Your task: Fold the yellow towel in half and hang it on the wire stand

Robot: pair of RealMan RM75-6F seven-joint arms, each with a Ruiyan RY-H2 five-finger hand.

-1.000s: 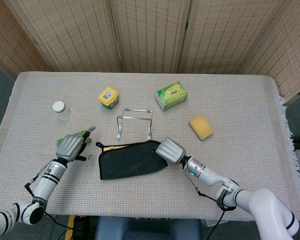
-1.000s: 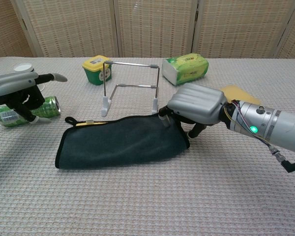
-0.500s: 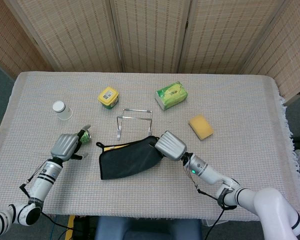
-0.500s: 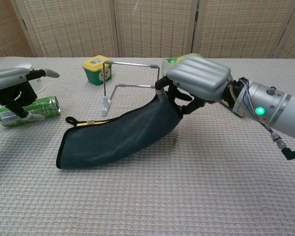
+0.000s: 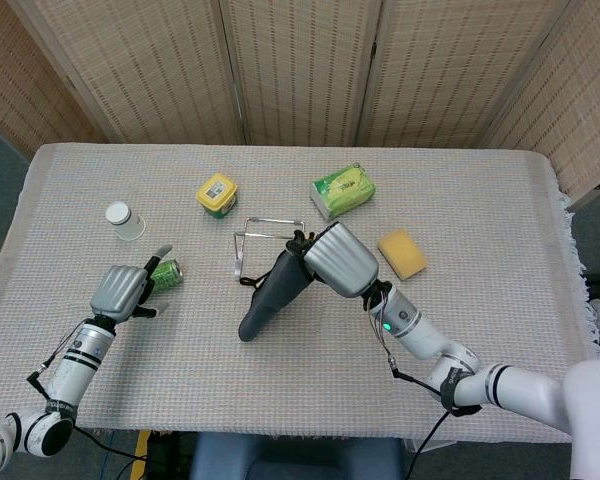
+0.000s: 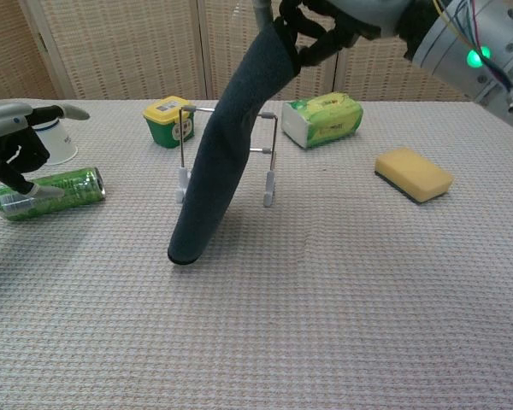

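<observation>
The folded towel (image 5: 269, 295) (image 6: 222, 149) shows its dark grey side and hangs in a long drape, its lower end touching the tablecloth. My right hand (image 5: 337, 258) (image 6: 342, 17) grips its top end, raised high in front of the wire stand (image 5: 270, 243) (image 6: 227, 154). The stand sits upright behind the hanging towel, partly hidden by it. My left hand (image 5: 120, 291) (image 6: 8, 141) hovers at the table's left with fingers apart, holding nothing, just beside a green can.
A green can (image 5: 164, 273) (image 6: 50, 193) lies on its side by my left hand. Farther back stand a white paper cup (image 5: 124, 221), a yellow-lidded tub (image 5: 216, 193) (image 6: 167, 120) and a green tissue pack (image 5: 343, 190) (image 6: 323, 118). A yellow sponge (image 5: 401, 253) (image 6: 414, 173) lies right.
My right hand has lifted the towel's right end from the table high into the air, so the towel now hangs down. My left hand moved only slightly, up and to the left, away from the towel.
</observation>
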